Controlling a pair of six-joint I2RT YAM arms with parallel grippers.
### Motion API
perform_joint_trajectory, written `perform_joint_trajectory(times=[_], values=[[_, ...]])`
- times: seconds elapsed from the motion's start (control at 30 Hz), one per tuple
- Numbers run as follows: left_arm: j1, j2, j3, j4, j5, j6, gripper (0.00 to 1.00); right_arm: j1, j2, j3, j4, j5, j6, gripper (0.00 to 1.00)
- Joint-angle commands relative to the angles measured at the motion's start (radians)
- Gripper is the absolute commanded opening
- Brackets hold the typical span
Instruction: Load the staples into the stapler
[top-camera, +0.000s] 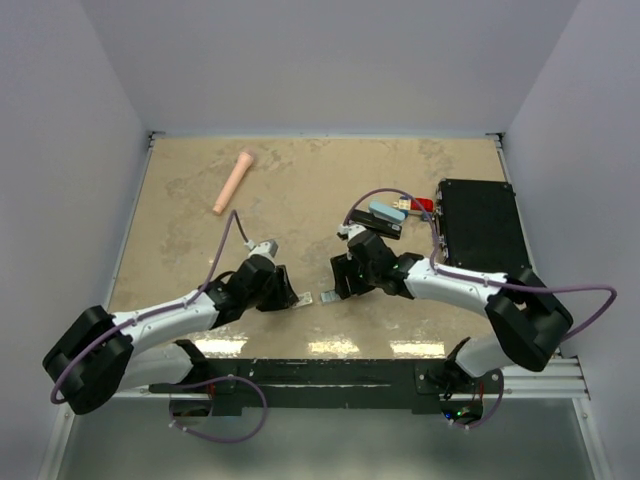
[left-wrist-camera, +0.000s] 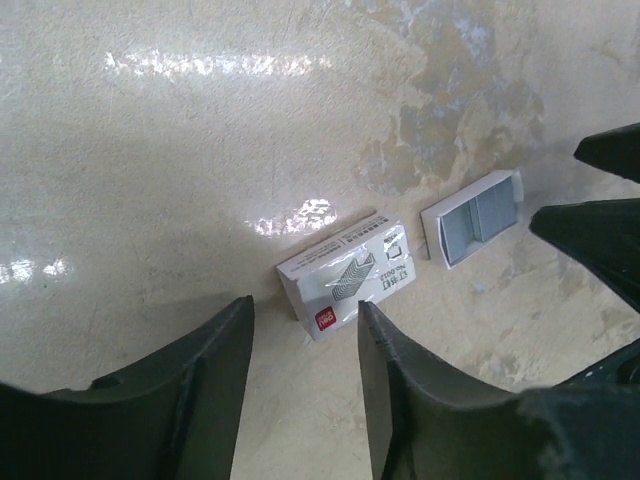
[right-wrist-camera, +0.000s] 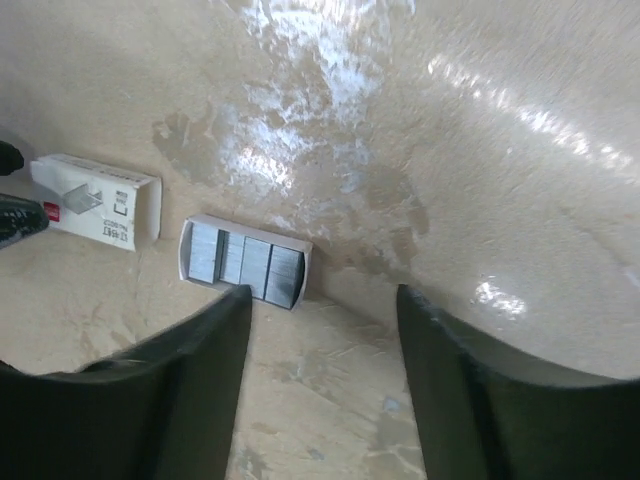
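Note:
The staples are a tiny white box with reddish print (left-wrist-camera: 350, 275) and an open tray of grey-blue staple strips (left-wrist-camera: 473, 218), lying side by side on the beige table. In the top view the box (top-camera: 303, 299) and the tray (top-camera: 327, 297) lie between my two grippers. My left gripper (left-wrist-camera: 305, 310) is open and empty, just short of the box. My right gripper (right-wrist-camera: 322, 295) is open and empty, its left finger beside the tray (right-wrist-camera: 243, 262); the box (right-wrist-camera: 95, 200) lies beyond it. A blue and black stapler (top-camera: 385, 215) lies behind the right arm.
A black case (top-camera: 480, 225) stands at the right edge, with a small red item (top-camera: 422, 205) beside the stapler. A pink cylinder (top-camera: 233, 180) lies at the back left. White walls ring the table.

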Motion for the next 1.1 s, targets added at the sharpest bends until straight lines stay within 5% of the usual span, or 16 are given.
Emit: perform_joint_trajectory(times=[0.0,0.17,0.37,0.5,0.97,1.07], values=[[0.007,-0.076,0.043,-0.048,-0.043,0.036,0.58,-0.023,-0.083,0.112,-0.072,0.082,-0.052,0.77],[0.01,-0.166,0.165,-0.189,-0.16,0.101,0.82,-0.13,-0.129,0.187,-0.13,0.076,-0.151,0.98],[0.009,-0.277,0.371,-0.436,-0.402,0.251,0.86,-0.25,-0.064,0.328,-0.147,0.114,-0.3,0.98],[0.009,-0.36,0.426,-0.446,-0.496,0.415,0.92,-0.28,0.056,0.434,-0.158,0.159,-0.362,0.99],[0.015,-0.489,0.33,-0.364,-0.582,0.578,1.0,-0.294,0.409,0.739,-0.264,0.02,-0.692,0.98],[0.026,-0.487,0.327,-0.372,-0.602,0.57,1.0,-0.296,0.455,0.784,-0.3,0.031,-0.733,0.91]])
